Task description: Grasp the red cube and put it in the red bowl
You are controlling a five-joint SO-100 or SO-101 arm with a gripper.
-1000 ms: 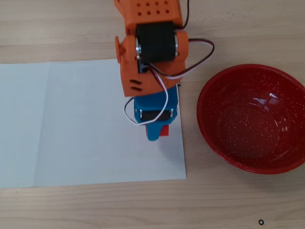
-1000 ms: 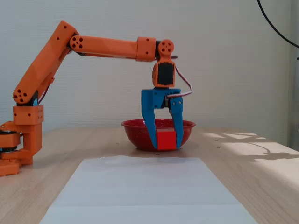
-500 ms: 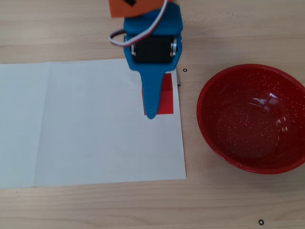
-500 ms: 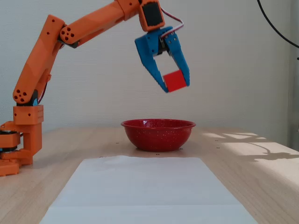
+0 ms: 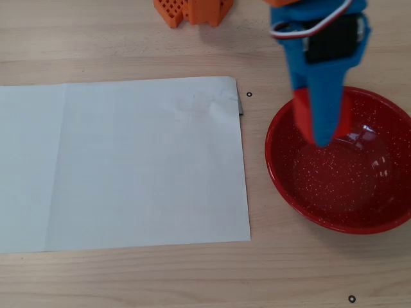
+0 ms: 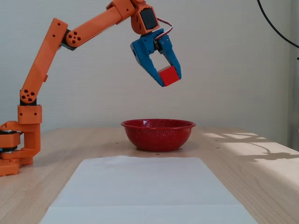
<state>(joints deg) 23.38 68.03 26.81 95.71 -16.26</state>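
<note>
The blue gripper (image 6: 169, 78) squeezes the red cube (image 6: 168, 76), high over the red bowl (image 6: 158, 135) by the table's right edge in the overhead view.

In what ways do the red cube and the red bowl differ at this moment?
The red cube is small with flat matte faces; the red bowl is far wider, round and glossy with white speckles. The cube is held up in the air between the blue fingers of the claw; the bowl stands on the wooden table, empty. In the overhead view the claw hides only the middle of the cube, while the bowl is mostly visible. Both are red.
</note>
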